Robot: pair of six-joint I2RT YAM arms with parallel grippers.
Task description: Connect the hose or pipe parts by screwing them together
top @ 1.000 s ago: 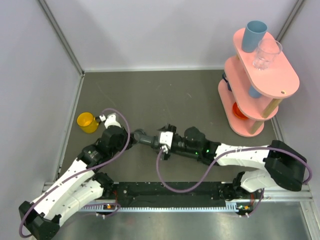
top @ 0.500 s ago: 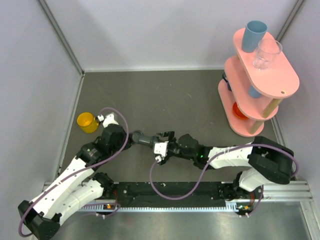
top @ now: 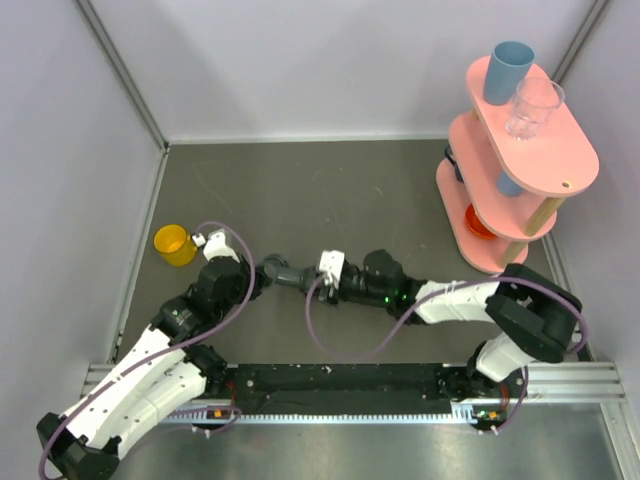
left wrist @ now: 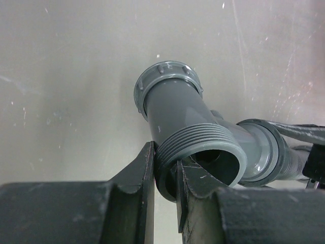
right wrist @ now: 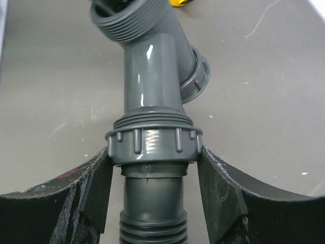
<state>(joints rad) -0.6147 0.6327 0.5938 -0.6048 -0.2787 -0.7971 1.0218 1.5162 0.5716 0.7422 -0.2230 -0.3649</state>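
The dark grey branch fitting (top: 285,275) is held above the table between my two grippers. My left gripper (left wrist: 165,157) is shut on the wall of the fitting's (left wrist: 177,112) threaded mouth, one finger outside and one inside. In the right wrist view the fitting (right wrist: 152,76) runs straight away from me. A ribbed collar nut (right wrist: 152,145) sits on its near end, with the black ribbed hose (right wrist: 152,226) behind it. My right gripper (right wrist: 153,151) is shut on that collar, both fingers touching its sides. From above, the right gripper (top: 318,280) hides the hose.
A yellow cup (top: 175,244) stands left of the left arm. A pink tiered rack (top: 520,150) at the right holds a blue cup (top: 510,70) and a clear glass (top: 535,105). Purple cables loop over both arms.
My right gripper's wrist has turned and its jaws have closed from wide open onto the collar. The left gripper has kept its hold on the fitting.
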